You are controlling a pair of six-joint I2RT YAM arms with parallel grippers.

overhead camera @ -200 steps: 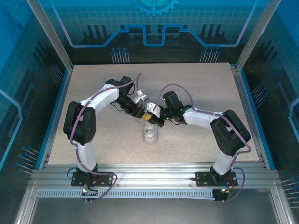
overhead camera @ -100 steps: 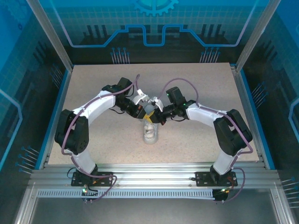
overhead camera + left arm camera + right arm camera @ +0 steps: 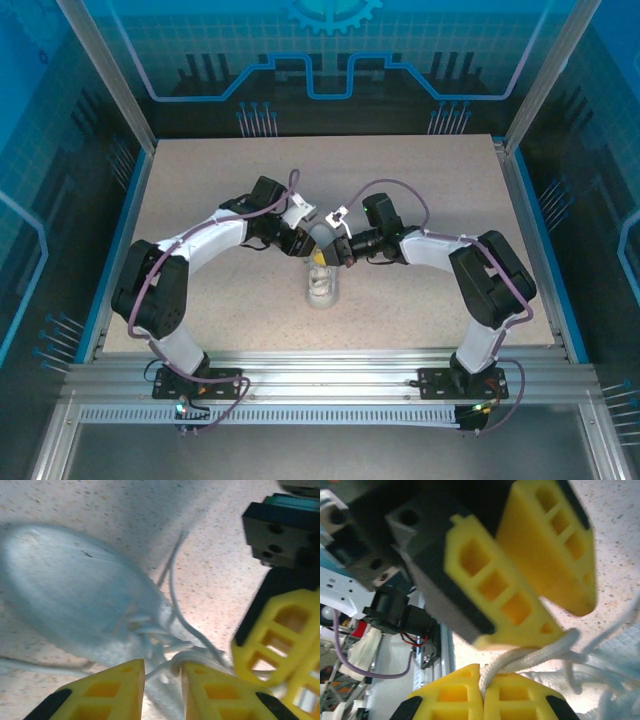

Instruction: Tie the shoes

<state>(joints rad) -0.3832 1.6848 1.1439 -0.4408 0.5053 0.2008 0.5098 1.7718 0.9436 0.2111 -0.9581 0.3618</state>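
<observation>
We found the sneaker (image 3: 322, 288) in the middle of the table (image 3: 200, 180), long axis near-to-far, both grippers equally close over its far end. The right gripper (image 3: 481, 677) pinched a lace (image 3: 530, 655); the left gripper (image 3: 163, 680) stood narrowly parted at the lacing.

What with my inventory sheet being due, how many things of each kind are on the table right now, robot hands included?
White sneaker: 1
Robot hands: 2, the left hand and the right hand, which pinches the sneaker's lace
Total: 3
</observation>
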